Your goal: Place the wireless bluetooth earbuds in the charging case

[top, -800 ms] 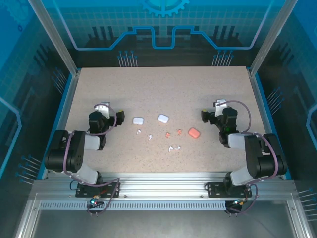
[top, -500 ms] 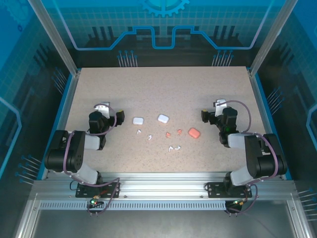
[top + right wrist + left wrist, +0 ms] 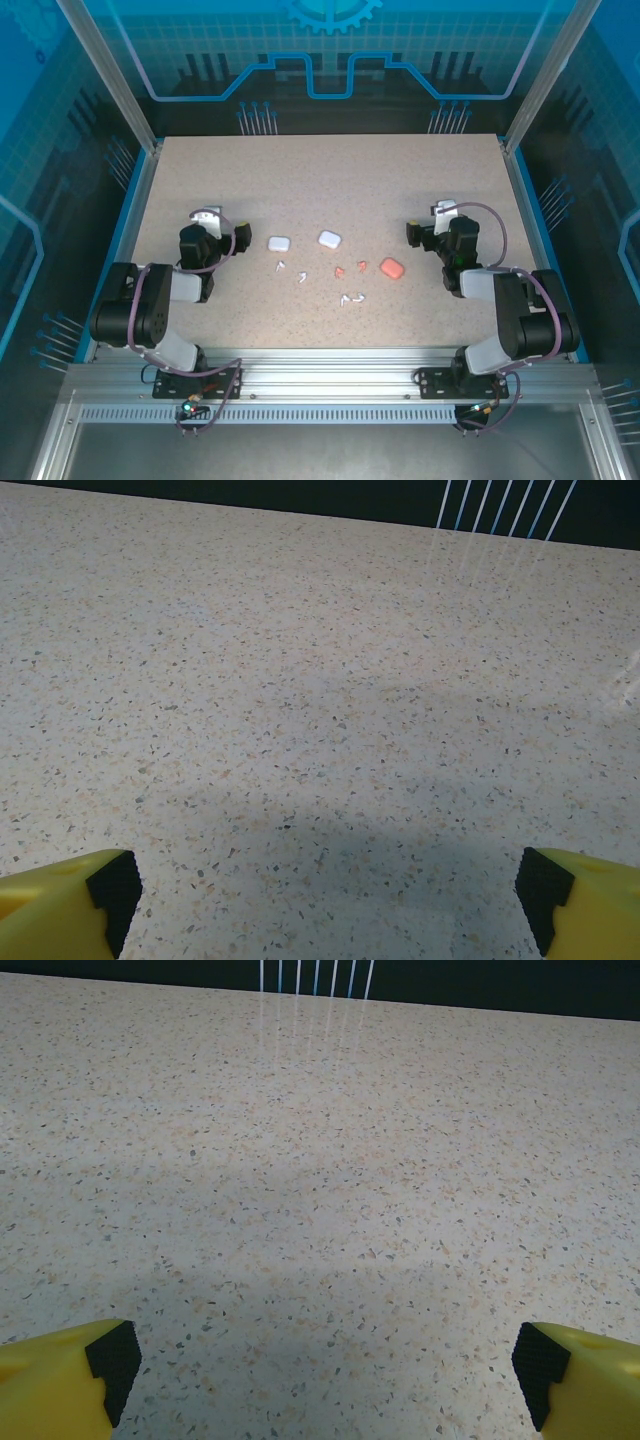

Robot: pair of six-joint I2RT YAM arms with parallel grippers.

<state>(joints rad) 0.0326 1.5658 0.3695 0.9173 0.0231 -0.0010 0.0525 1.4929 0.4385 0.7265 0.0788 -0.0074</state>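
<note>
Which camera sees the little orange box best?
The top external view. There the orange case lies whole on the table, just right of the two orange earbuds. The wrist cameras face speckled tabletop between the open fingers of the left gripper and the right gripper.

My top camera looks down from high behind; both wrist cameras skim the same speckled beige tabletop (image 3: 330, 180) closely.

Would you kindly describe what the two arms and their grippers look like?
The left arm and right arm are black with silver-grey segments and purplish cables. The left gripper and right gripper have yellow fingers tipped with black pads.
</note>
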